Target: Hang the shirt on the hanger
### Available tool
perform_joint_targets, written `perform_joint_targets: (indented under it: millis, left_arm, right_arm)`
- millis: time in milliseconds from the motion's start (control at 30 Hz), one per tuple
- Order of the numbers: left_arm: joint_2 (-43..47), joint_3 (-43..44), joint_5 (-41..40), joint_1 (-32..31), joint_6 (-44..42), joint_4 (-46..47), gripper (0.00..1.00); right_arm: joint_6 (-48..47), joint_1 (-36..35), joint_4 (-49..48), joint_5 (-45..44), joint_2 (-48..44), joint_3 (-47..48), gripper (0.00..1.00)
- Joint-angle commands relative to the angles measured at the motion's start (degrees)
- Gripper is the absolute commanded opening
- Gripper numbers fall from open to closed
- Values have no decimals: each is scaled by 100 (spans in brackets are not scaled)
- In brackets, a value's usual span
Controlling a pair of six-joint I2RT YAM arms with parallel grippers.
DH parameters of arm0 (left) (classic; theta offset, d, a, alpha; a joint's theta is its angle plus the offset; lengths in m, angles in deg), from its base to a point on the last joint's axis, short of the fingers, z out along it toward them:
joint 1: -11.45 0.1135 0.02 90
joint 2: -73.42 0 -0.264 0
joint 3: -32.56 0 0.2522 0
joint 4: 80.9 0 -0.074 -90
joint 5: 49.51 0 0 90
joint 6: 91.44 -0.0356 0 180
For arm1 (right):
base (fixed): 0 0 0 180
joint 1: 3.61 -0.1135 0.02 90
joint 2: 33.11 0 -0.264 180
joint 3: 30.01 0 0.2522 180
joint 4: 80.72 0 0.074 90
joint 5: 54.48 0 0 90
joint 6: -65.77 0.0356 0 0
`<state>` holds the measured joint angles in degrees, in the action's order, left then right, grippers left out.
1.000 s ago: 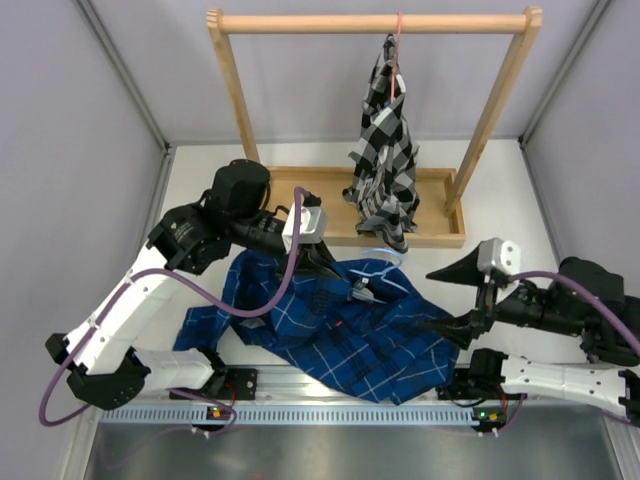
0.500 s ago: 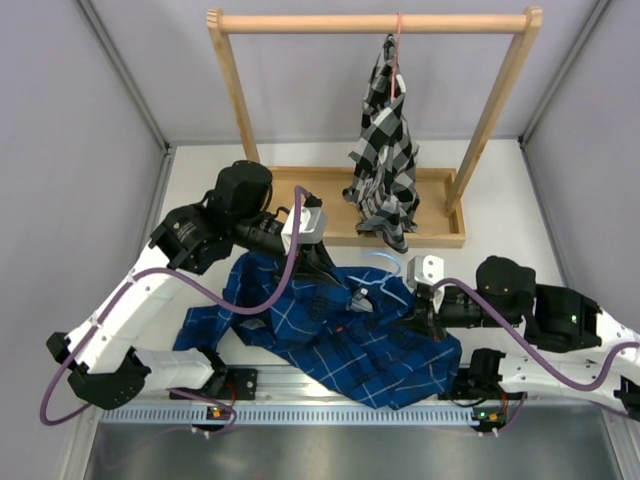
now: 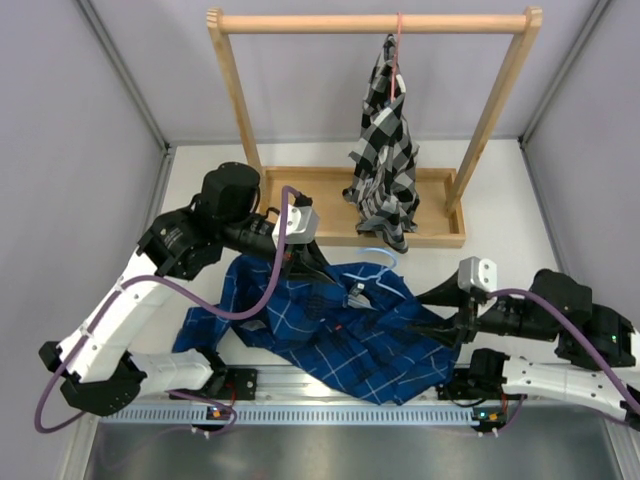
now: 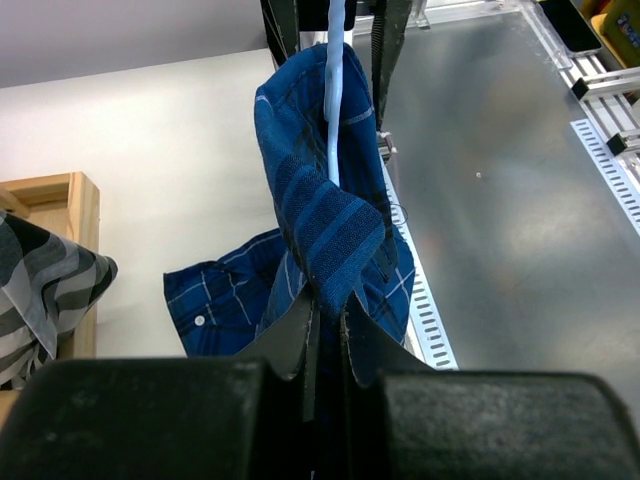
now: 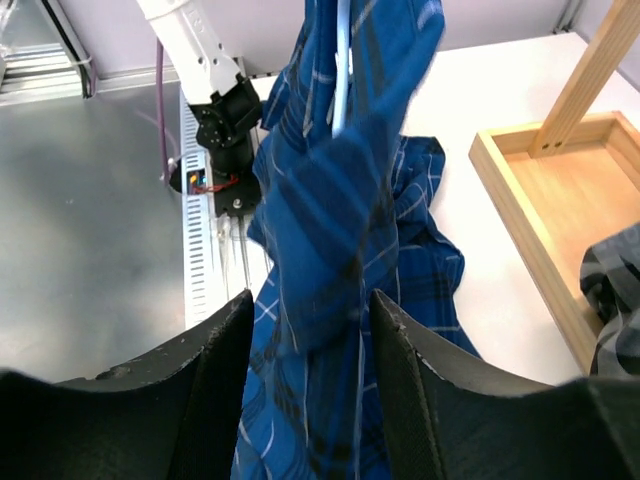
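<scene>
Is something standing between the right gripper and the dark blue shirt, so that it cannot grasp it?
Nothing visible does. The right gripper is open, and the shirt hangs directly between its fingers. The light blue hanger shows among the folds higher up, not in the way.

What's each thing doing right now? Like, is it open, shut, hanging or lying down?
left tool: shut, pinching the blue shirt's fabric.
right tool: open, blue fabric hanging in the gap, not squeezed.
blue shirt: crumpled, partly lifted, the rest lying on the table.
light blue hanger: tucked into the blue shirt, not on the rack.
checked shirt: hanging from the rack on the pinkish-red hanger.
</scene>
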<state>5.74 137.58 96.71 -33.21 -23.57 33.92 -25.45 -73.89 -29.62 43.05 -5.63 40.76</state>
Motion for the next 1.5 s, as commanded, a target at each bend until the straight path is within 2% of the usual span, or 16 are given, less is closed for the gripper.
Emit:
perform_joint_targets:
  millis: [0,133,267,333,400,500,533,633,767,800,900,933,1033,1233,1400,1467]
  left_arm:
    - [132,76,274,28,139,440,0]
    - [36,321,687,28,183,440,0]
    - [62,384,583,28,130,448,0]
    - [97,322,512,28,156,527,0]
    - [176,147,494,28,323,685,0]
    - [273,-90,407,28,508,1002,0]
    - [282,-135,320,28,534,1011,0]
    - [352,-293,-23,28,622,1090,1]
    - [606,-530,-436,28,648,1292,23]
    - [650,-574,-611,28,683,1431,38]
    - [879,-750,-1051,28,973,1844,74]
    - [966,-785,-1313,28,1061,1916,98]
    - [1055,-751,-1579,28,1114,1943,98]
    - [1687,-593,-3755,28,1703,1978,98]
    - [2618,-759,-7064,28,2343,2224,98]
    - [2856,-1013,-7615,28,2590,2102,98]
  right_arm:
    - [60,-56,-87,-120,-269,-146,48]
    - [42,-47,-69,-199,-393,-164,48]
    - [25,-47,-350,-34,-227,-322,46]
    - [60,-47,-525,151,-33,-454,35]
    - [77,-47,-701,406,81,-603,31]
    - [77,-47,-957,662,143,-630,5]
    - [77,-47,-992,671,126,-604,0]
    - [77,-47,-1062,592,-50,-551,0]
    - [349,-56,-1299,399,-436,-647,0]
    - [367,-47,-1300,337,-541,-648,0]
    - [438,-47,-1291,232,-683,-621,0]
    - [455,-56,-1282,205,-692,-613,0]
    - [464,-56,-1177,22,-701,-569,0]
    - [455,-47,-1028,-734,-227,-7,0]
    - [710,-47,-1018,-955,676,968,0]
    - [780,-47,-1018,-999,994,1493,0]
